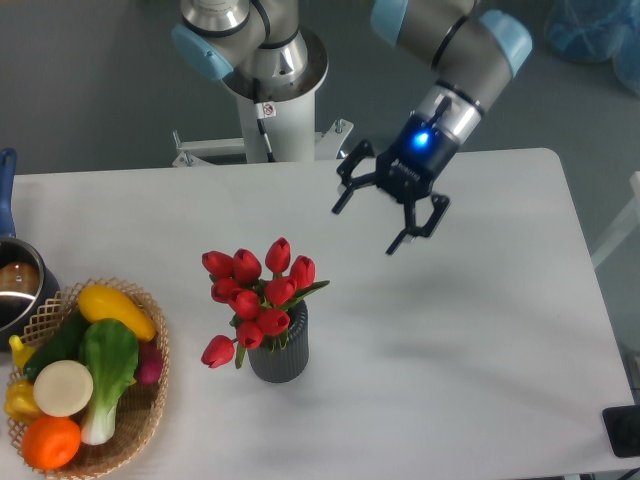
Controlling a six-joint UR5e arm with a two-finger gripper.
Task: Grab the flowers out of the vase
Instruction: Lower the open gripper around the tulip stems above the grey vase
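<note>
Flowers [256,295] are the goal, and nothing of the pick has been done: the whole bunch sits in its vase, untouched.

Largest first: the white table [470,340] fills most of the view, with the arm [450,50] reaching in from the top right and its base post at the back edge. At the left edge sits a wicker basket [140,425] heaped with vegetables, and behind it, half cut off, a metal pot [18,285] with a blue handle. Neither matters to the job.

Near the table's middle stands the vase [280,355], dark grey, ribbed and upright. The red tulip buds crowd above its mouth, one bud drooping low on the left side beside the vase wall, green leaves poking out to the right.

Smallest is the gripper [390,215], with a blue light glowing on its wrist. It hangs above the table, up and to the right of the bunch, apart from it, and its fingers are spread wide with nothing between them.

By my reckoning the task is at the approach. Left to do: bring the claw over the bunch, lower it around the stems or the tight cluster of buds, close, and lift straight up so the stems clear the mouth. The vase looks light and may ride up with the stems or tip.
</note>
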